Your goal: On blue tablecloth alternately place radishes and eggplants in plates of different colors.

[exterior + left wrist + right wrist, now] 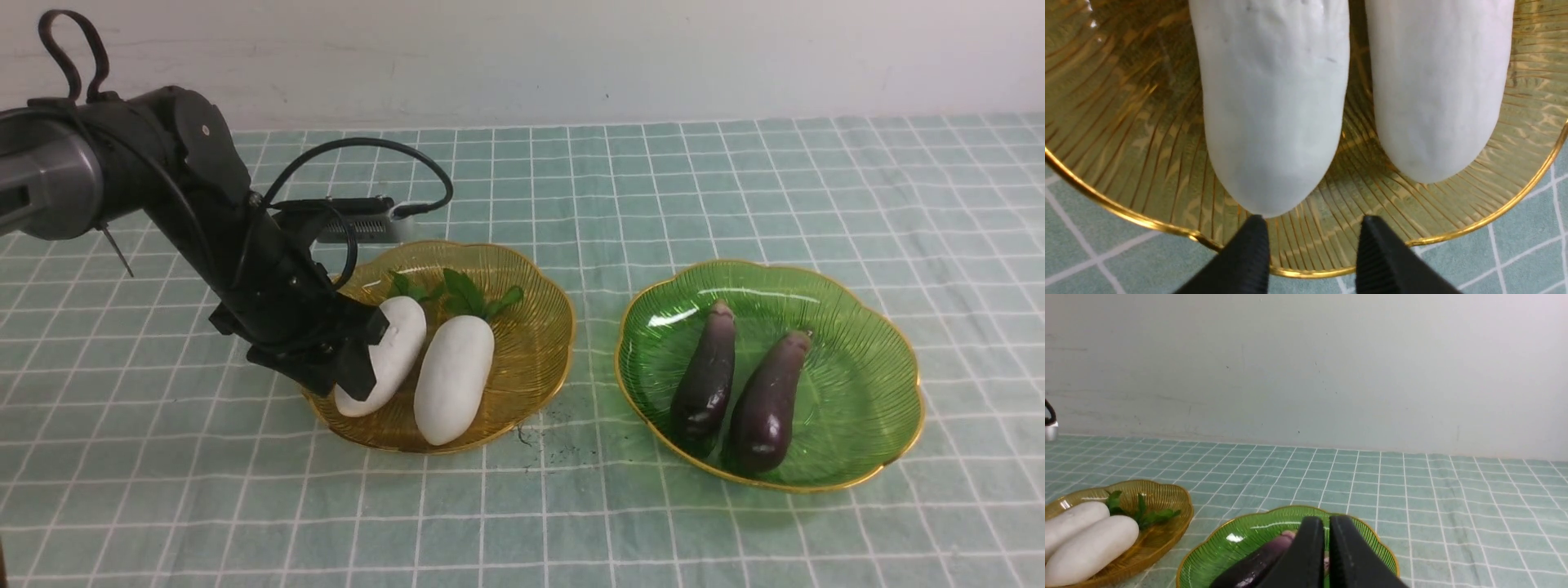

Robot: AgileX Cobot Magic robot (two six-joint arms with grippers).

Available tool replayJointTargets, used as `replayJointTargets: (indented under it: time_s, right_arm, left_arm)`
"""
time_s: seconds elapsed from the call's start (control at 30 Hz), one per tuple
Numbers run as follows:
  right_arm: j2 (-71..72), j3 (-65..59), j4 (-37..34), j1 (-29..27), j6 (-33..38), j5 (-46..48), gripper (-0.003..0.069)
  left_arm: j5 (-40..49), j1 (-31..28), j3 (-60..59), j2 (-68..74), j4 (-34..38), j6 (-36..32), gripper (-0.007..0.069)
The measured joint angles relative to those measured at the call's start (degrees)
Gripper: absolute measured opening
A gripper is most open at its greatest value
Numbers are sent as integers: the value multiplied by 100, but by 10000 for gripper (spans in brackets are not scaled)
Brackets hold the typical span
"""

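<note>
Sorting looks done by colour: both radishes sit in the amber plate [539, 359], both eggplants in the green plate [882, 359], plates side by side on the blue tablecloth [735, 188] covering the tabletop.

Left tool [353, 353] is low at the near-left edge of the amber plate, beside the left radish [388, 347]. In the left wrist view its fingers [1249, 253] stand partly apart, a narrow-to-middling gap, with nothing between them; the rounded root end of that radish [1274, 122] lies just ahead of the tips, maybe touching one, can't tell. So no grip on it. My read: fingers now closing, tool still moving. Radish rests on the plate floor on its own.

Right radish [453, 380] lies parallel just beside it, leaves [465, 294] of both pointing to the far rim. Parallel layout makes sense: two long items fit a shallow dish only side by side.

Left eggplant [706, 371] and right eggplant [767, 404] do the same in the green plate, stem caps to the far side, slightly splayed.

Right tool [1327, 555] isn't in the front view; the right wrist view shows its fingers pressed together, empty, held level short of the green plate with the eggplants ahead of it. Still moving, out of the left arm's way.

Risk: left tool lifting out could nudge the radish or catch the gold rim [1494, 216].
</note>
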State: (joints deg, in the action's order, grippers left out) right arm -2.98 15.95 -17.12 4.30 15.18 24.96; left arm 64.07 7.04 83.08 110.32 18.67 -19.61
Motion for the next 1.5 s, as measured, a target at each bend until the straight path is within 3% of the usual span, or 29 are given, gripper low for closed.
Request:
replayJointTargets:
  time_s: [0.17, 0.27, 0.53, 1.0, 1.2, 1.5]
  right_arm:
    - [16, -313, 33, 0, 0, 18, 12]
    - [164, -637, 187, 0, 0, 41, 12]
    - [350, -1622, 933, -368, 0, 82, 12]
    - [369, -1700, 964, -556, 5, -172, 12]
    - [369, -1700, 964, -556, 5, -173, 12]
    - [369, -1700, 964, -556, 5, -178, 12]
  left_arm:
    - [379, 0, 381, 0, -51, 29, 12]
    - [501, 0, 663, 0, -43, 114, -5]
    - [583, 0, 1663, -6, 492, 745, -8]
    - [635, 130, 1803, -1047, 732, 830, -8]
    - [692, 693, 975, -2335, 339, 718, -8]
    - [760, 788, -807, -4606, -388, 689, -8]
